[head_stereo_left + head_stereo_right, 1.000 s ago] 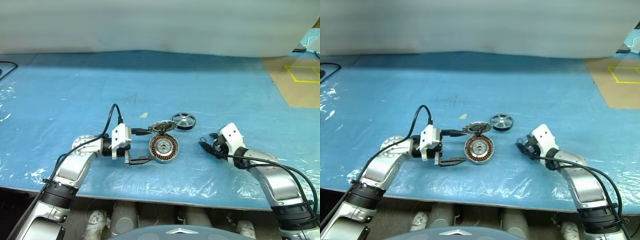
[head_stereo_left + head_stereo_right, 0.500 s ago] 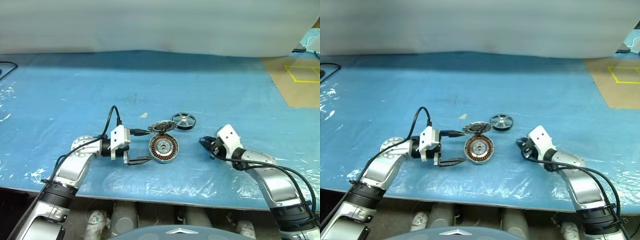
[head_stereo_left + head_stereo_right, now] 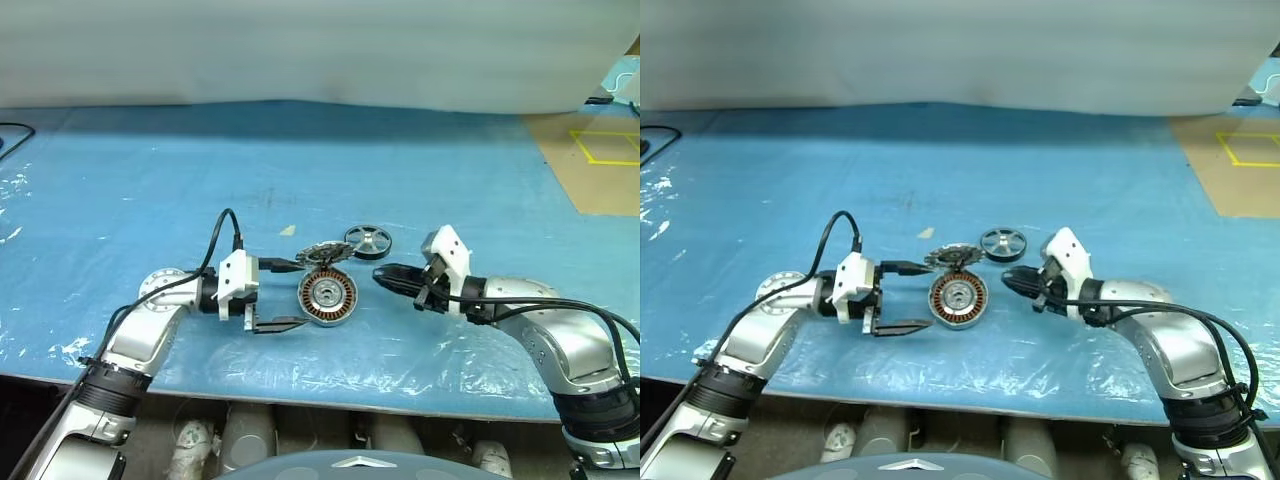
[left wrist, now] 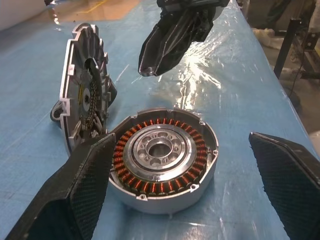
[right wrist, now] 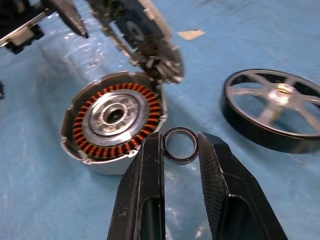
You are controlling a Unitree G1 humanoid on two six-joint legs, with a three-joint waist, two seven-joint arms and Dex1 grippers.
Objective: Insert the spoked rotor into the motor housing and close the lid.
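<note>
A blue plastic-sheeted worktop (image 3: 150, 170) runs back to a pale wall, its film crinkled along the near edge. Near the middle, toward that near edge, the motor housing (image 3: 328, 298) lies flat with its copper windings up and its centre bare. The lid (image 3: 322, 251) leans tilted against the housing's far rim, and the spoked rotor (image 3: 368, 240) lies flat just beyond, toward the far-right side, not yet inserted.

The left end effector (image 3: 283, 294) is spread wide, one finger at the lid's edge and the other beside the housing's near-left side, gripping nothing. The right end effector (image 5: 181, 150) hovers just right of the housing, fingers drawn in on a small dark ring (image 5: 180, 145) pinched at their tips.

The step in hand looks like seating that ring in the housing's centre before the rotor goes in. To do it well, keep the ring level, centre it over the silver hub, lower straight down and release only once it sits flush. The leaning lid crowds the far rim, so approach from the right to avoid knocking it over.
</note>
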